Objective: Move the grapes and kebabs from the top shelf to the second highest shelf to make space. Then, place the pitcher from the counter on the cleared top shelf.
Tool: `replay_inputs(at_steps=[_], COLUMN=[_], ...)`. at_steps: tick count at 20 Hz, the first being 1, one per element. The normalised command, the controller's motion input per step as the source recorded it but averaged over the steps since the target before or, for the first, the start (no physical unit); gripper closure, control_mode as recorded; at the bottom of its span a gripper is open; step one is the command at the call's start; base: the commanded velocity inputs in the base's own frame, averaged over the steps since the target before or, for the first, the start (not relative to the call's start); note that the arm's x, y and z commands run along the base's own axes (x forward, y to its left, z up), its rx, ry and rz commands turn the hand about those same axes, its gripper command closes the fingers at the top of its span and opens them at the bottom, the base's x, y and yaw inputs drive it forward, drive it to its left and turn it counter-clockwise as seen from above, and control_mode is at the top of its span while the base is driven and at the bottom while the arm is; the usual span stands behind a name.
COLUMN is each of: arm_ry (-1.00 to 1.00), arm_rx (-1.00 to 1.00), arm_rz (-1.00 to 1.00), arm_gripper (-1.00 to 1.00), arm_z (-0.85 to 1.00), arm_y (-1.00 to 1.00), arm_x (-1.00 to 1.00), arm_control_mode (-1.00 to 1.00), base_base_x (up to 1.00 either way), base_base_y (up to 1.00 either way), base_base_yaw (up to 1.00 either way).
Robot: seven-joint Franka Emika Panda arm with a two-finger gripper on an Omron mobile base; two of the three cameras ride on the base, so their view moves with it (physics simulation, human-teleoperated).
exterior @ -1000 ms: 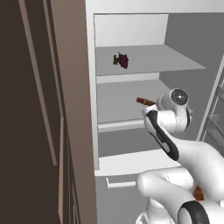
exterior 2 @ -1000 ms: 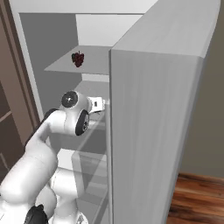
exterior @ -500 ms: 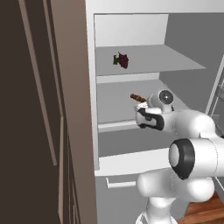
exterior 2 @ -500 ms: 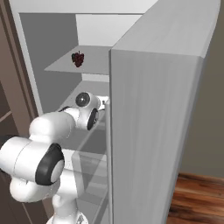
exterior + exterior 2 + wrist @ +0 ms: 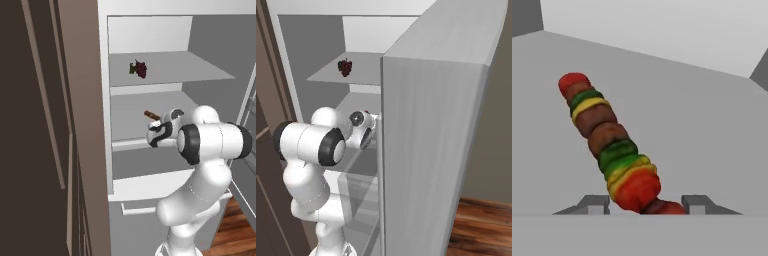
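The grapes (image 5: 138,69) (image 5: 345,67), a dark purple bunch, lie on the fridge's top shelf (image 5: 200,67). One level down, my gripper (image 5: 158,123) (image 5: 369,117) (image 5: 646,204) reaches in over the second highest shelf (image 5: 127,112). It is shut on the near end of the kebabs (image 5: 151,115) (image 5: 607,135), a skewer of red, brown, green and yellow chunks. The skewer points away from the hand, toward the back of that shelf. I cannot tell whether its far end touches the shelf. The pitcher and the counter are out of view.
The fridge's open door (image 5: 436,125) stands close on the arm's right. A brown cabinet side (image 5: 80,125) borders the fridge on the left. Below are a lower shelf (image 5: 145,162) and a white drawer front (image 5: 137,207). Wooden floor (image 5: 481,230) shows at the right.
The arm's elbow has swung up. The gripper has shifted a little left over the second shelf, and the kebabs have moved with it. The grapes have not moved.
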Motion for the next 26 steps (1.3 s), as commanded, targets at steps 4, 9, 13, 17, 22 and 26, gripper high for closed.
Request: replay_inputs(at_steps=[4,9,13,17,22,26], arm_ry=[0.0,0.0,0.0,0.0,-0.03,-0.04], arm_rx=[0.0,0.0,0.0,0.0,0.0,0.0], arm_rz=[0.0,0.0,0.0,0.0,0.0,0.0], arm_gripper=[1.0,1.0,-1.0,-1.0,-1.0,-1.0], arm_z=[-0.12,0.0,0.0,0.04,0.38,0.78], arm_y=[-0.06,-0.08,-0.02,0.0,0.0,0.0], arm_x=[0.22,0.32,0.36,0.0,-0.23,-0.52], arm_control_mode=[-1.0,-1.0,-1.0,-1.0,-1.0,-1.0], base_base_x=[0.0,0.0,0.0,0.0,0.0,0.0], base_base_y=[0.0,0.0,0.0,0.0,0.0,0.0], base_base_yaw=[0.0,0.0,0.0,0.0,0.0,0.0])
